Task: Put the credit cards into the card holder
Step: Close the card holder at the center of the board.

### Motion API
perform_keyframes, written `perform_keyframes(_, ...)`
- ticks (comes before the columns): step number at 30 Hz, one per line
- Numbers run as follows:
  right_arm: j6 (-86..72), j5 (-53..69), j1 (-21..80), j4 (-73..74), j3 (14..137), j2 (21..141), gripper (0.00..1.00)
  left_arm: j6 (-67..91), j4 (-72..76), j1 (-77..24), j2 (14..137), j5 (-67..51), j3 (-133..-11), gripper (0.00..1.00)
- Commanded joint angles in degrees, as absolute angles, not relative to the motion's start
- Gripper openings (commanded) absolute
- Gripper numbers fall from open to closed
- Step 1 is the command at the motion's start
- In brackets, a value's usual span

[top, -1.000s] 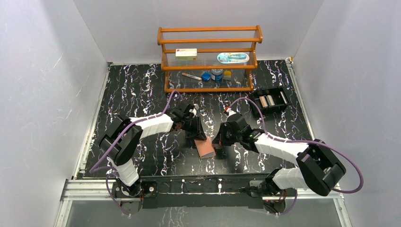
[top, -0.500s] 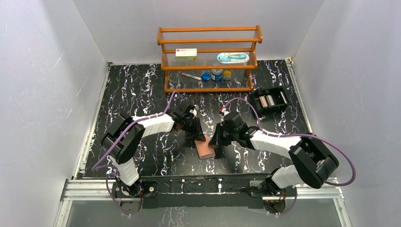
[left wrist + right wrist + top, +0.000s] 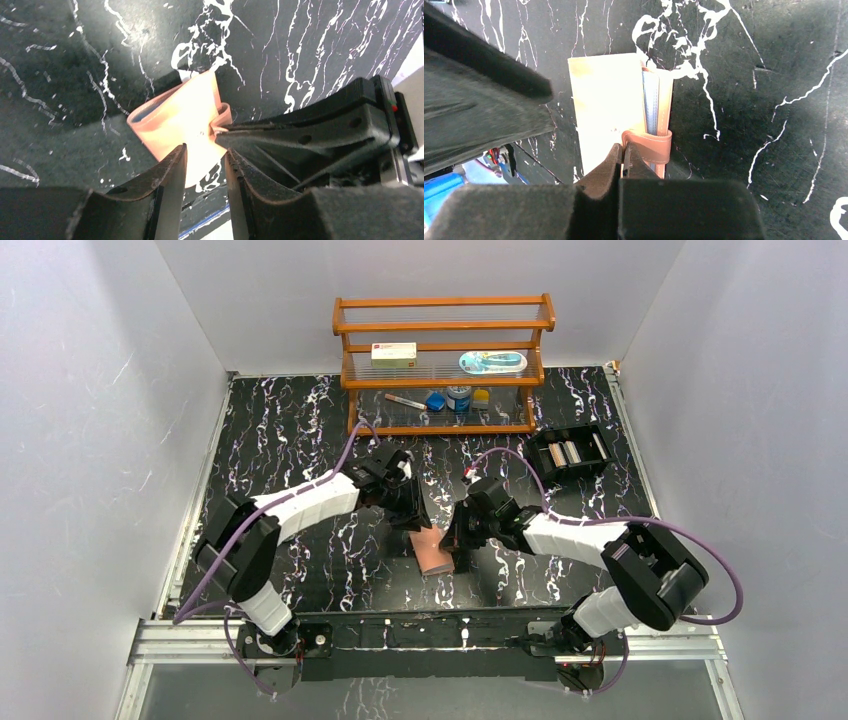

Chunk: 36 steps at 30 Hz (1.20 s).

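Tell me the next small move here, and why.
Probably close the left hand on the card holder: its fingers are open with the tan cover showing between them, while the right hand pinches it at the snap tab. Holding both sides might let it be pulled open.

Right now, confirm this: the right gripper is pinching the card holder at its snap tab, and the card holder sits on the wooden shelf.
One detail is wrong. The card holder lies on the black marbled table, in front of the wooden shelf, not on it; the top external view shows this. The rest holds: the right gripper is shut on it at the snap tab.
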<state>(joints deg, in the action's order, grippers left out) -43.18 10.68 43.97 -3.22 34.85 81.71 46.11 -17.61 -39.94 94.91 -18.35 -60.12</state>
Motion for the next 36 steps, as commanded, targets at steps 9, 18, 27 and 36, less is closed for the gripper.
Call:
perform_keyframes(9, -43.72, 8.92, 44.22, -2.09, 37.6, 82.8, 0.06, 44.22, -19.9, -39.97, 93.03, -19.84, -53.93, 0.35)
perform_keyframes(18, -43.5, 8.23, 44.21, -0.25, 39.82, 83.07, 0.18, 44.12, -20.31, -39.99, 96.69, -18.94, -53.84, 0.34)
perform_keyframes(27, -42.63, 7.34, 44.24, 2.08, 41.21, 81.46, 0.24, 43.79, -21.7, -39.99, 98.02, -18.12, -54.4, 0.32)
perform_keyframes(36, -42.23, 7.01, 44.22, 2.29, 41.62, 80.53, 0.25, 43.5, -21.73, -39.98, 97.77, -18.52, -54.92, 0.31)
